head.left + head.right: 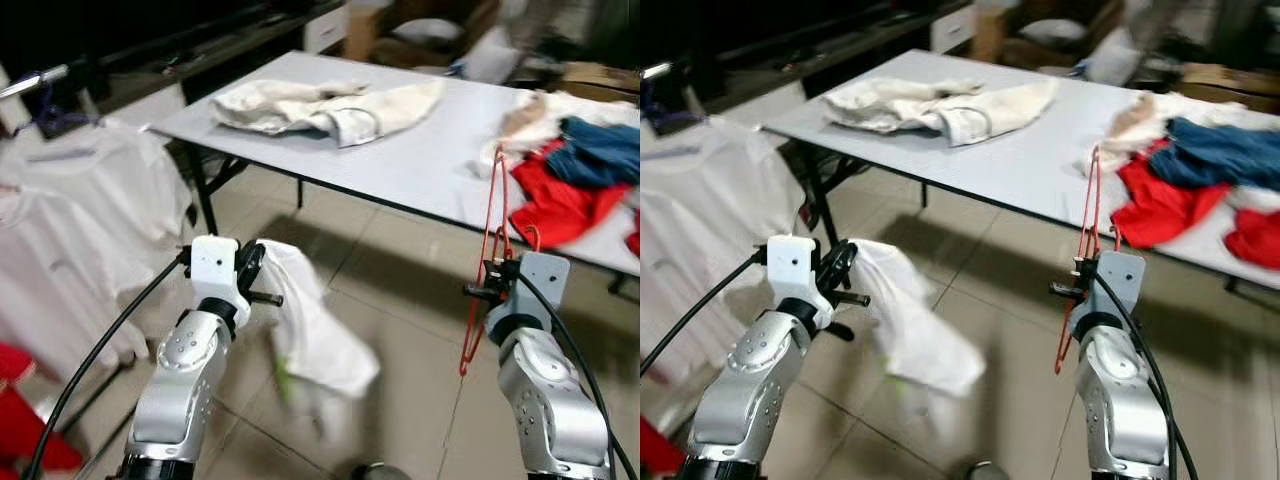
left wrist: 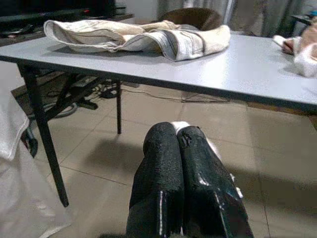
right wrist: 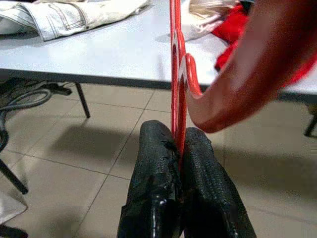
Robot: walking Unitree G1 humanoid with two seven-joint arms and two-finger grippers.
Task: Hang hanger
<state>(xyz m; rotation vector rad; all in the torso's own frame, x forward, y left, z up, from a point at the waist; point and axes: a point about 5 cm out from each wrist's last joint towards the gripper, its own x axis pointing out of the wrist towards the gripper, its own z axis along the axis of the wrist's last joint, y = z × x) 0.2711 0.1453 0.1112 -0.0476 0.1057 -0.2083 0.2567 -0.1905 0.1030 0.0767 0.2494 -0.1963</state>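
Fingers of the right gripper [image 3: 179, 148] are pressed together on the red hanger [image 1: 492, 262], pinching its thin wire so that the frame stands upright, rising above the gripper and dropping below it over the tiled floor [image 1: 400, 300]. The left gripper [image 1: 262, 285], lower left in the scene, has its fingers squeezed tight on a white garment [image 1: 310, 330], which hangs down from it, blurred. Beyond both grippers stands the grey bench [image 1: 420, 150]. A cream garment [image 1: 330, 105] lies crumpled on its far left part; red clothes [image 1: 560, 205] and blue clothes [image 1: 600, 150] are heaped at its right end. At far left, white shirts [image 1: 80, 230] hang from a rail [image 1: 35, 80].
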